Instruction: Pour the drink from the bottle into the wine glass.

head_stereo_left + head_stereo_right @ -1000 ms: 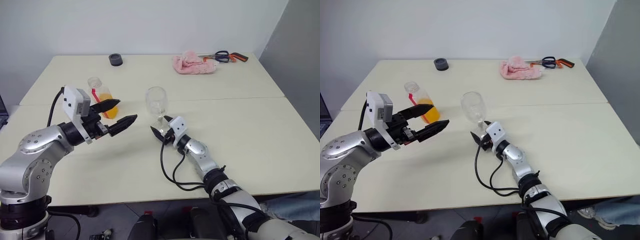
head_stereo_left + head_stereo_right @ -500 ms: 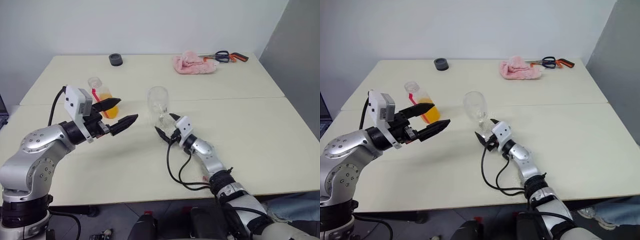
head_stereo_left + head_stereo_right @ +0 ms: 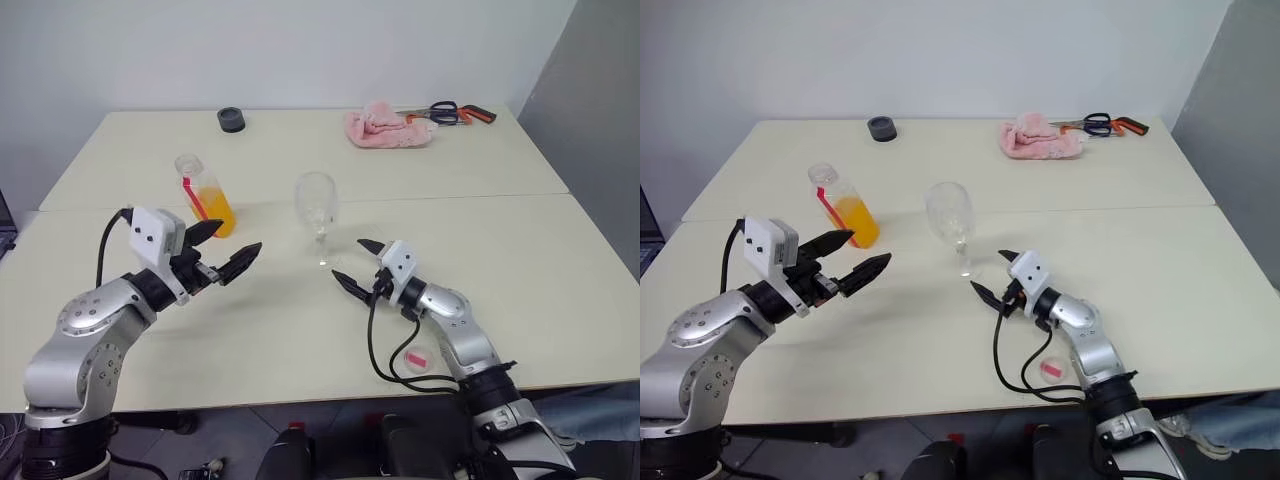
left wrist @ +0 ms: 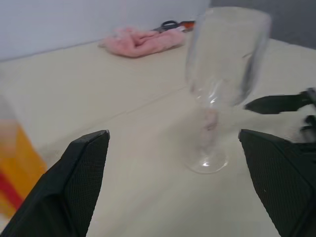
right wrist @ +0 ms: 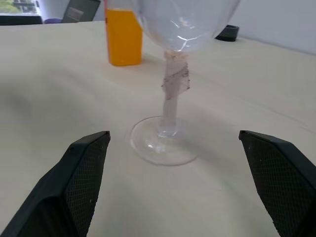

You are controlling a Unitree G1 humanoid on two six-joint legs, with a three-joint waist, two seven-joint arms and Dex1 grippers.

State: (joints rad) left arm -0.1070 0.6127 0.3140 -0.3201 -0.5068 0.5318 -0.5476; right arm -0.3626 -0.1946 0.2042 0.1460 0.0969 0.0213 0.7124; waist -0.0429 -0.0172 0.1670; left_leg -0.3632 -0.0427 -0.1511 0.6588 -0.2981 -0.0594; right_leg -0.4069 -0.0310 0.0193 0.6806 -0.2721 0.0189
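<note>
Small pink item [image 3: 417, 356] on the desk [image 3: 560, 260] near its front edge, beside the right arm. Right claw [image 3: 352, 263] wide open, holding nothing, low over the desk, just short of the wine glass [image 3: 316, 203] and pointing toward its foot. Left claw [image 3: 228, 247] also wide open and empty, hovering above the desk, aimed toward the glass, with the bottle [image 3: 203, 195] just behind it. Wine glass upright near desk centre, between the two claws, empty bowl, a pale tape-like wrap on the stem in the right wrist view. Bottle stands upright to the left of the glass, apart from it, no cap on, red strip down the side; drink [image 3: 215, 211] fills the lower half, orange. Far side: black round cap-like thing [image 3: 231, 119] toward the back left, pink cloth [image 3: 386, 126] back right, scissors [image 3: 452, 111] just beyond the cloth.
</note>
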